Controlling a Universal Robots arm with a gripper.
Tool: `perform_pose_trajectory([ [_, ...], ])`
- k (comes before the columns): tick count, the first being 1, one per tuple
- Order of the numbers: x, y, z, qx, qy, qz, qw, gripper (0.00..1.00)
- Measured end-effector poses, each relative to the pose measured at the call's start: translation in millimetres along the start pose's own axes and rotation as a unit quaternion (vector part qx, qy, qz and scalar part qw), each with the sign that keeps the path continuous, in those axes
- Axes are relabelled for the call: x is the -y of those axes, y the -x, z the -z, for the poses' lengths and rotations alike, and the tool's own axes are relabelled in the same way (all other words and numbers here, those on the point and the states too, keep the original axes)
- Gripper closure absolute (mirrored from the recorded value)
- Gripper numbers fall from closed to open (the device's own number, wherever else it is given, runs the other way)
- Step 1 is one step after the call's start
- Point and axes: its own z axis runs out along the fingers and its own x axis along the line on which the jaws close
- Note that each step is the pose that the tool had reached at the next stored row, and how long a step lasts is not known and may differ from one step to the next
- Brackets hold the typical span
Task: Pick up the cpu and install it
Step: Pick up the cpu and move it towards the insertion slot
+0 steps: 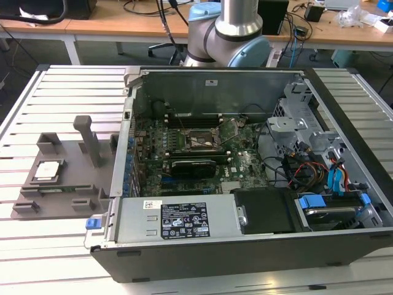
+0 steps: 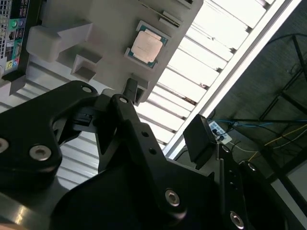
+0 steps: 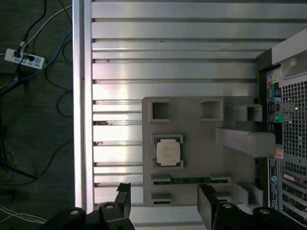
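**Chip not picked up, nothing put in yet**
My black metal hand (image 3: pixel 164 197) is open and holds nothing. It hangs over the small flat square silvery cpu (image 3: pixel 168 153), which lies in a pocket of the grey plastic holder (image 3: pixel 192 120) by the slatted bench's (image 1: pixel 61 92) edge at the exterior view's left. I still have to lift it and fit it into the open computer case (image 1: pixel 215 92).

First wrist view: gripper (image 3: pixel 164 188) base cropped by the frame edge. Second wrist view: fixture (image 2: pixel 96 28) edge nearest the gripper hidden behind its linkage.
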Motion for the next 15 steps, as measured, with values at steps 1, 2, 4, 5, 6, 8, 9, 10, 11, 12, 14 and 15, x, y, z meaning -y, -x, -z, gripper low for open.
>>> perform_pose_trajectory([
  [1,0.0,0.0,-0.6,-0.0001,0.0000,0.000,1.0000,0.34],
  [2,0.0,0.0,-1.3,-0.0001,-0.0001,0.000,1.0000,0.34],
  [4,0.0,-0.1,-4.1,0.0000,0.0001,0.000,1.0000,0.34],
  [5,0.0,-0.2,-6.0,0.0000,0.0000,0.000,1.0000,0.34],
  [6,0.0,-0.2,-7.0,0.0000,0.0000,0.000,1.0000,0.34],
  [8,0.0,-0.3,-9.0,0.0000,0.0000,0.000,1.0000,0.34],
  [9,0.1,-0.3,-9.9,0.0000,0.0000,0.000,1.0000,0.34],
  [10,0.0,-0.3,-10.5,0.0000,0.0000,0.000,1.0000,0.34],
  [11,0.1,-0.3,-11.3,0.0000,0.0000,0.000,1.0000,0.34],
  [12,0.1,-0.4,-12.1,0.0000,0.0000,0.000,1.0000,0.34],
  [14,0.1,-0.4,-13.4,0.0000,0.0000,0.000,1.0000,0.34],
  [15,0.1,-0.4,-13.8,0.0000,0.0000,0.000,1.0000,0.34],
])
